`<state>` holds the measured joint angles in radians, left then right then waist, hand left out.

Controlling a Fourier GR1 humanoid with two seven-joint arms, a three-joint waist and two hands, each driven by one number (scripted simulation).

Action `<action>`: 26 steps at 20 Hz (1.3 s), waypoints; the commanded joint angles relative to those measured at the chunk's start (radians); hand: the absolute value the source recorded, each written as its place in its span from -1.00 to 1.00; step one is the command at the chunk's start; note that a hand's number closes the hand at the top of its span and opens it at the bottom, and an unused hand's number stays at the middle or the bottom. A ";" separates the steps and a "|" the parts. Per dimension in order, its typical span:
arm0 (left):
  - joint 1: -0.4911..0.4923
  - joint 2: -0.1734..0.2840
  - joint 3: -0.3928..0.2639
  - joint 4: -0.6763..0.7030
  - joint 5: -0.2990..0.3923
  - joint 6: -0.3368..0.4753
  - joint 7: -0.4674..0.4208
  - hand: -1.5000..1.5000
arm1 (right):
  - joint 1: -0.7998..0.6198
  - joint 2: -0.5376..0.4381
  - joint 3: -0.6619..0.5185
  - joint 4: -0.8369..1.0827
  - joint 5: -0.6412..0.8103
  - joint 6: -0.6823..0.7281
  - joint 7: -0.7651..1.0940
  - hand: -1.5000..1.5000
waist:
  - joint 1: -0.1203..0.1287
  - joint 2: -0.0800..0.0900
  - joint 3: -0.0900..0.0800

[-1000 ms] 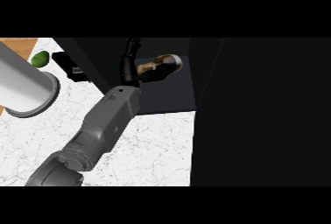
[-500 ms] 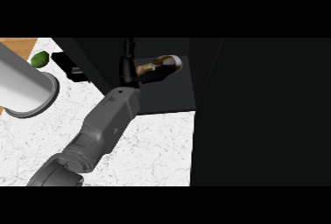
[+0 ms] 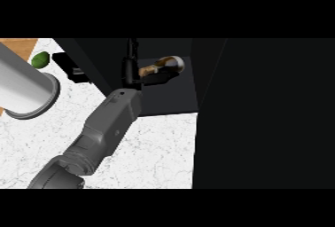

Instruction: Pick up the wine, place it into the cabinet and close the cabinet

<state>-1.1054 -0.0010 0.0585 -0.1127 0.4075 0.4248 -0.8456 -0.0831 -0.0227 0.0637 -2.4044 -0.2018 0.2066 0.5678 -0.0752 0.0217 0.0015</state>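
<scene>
Inside the dark cabinet [image 3: 167, 95], a hand [image 3: 157, 78] is beside the wine [image 3: 163, 64].

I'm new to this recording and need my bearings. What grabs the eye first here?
A grey forearm rises from the lower left into the dark cabinet filling the right side, where the robot hand is beside the wine. At the far left, a big grey cylinder lies over the white marble counter.
</scene>
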 commanded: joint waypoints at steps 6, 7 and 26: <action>0.058 0.001 0.002 0.011 0.009 -0.069 -0.042 -1.00 | -0.022 -0.009 -0.008 -0.062 -0.033 -0.025 0.056 -1.00 | 0.012 -0.004 -0.003; 0.033 0.001 0.006 0.016 0.005 -0.084 -0.006 -1.00 | 0.024 0.000 0.037 -0.078 -0.004 -0.007 0.036 -1.00 | 0.010 -0.002 -0.003; 0.166 0.001 -0.191 -0.149 0.245 -0.141 0.005 -1.00 | -0.014 -0.014 0.022 -0.064 -0.015 -0.048 0.082 -1.00 | 0.025 -0.022 -0.002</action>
<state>-1.0171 -0.0017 -0.0957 -0.2209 0.5913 0.2701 -0.8552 -0.1096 -0.0300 0.0827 -2.4085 -0.1934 0.1678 0.6069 -0.0736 0.0031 0.0002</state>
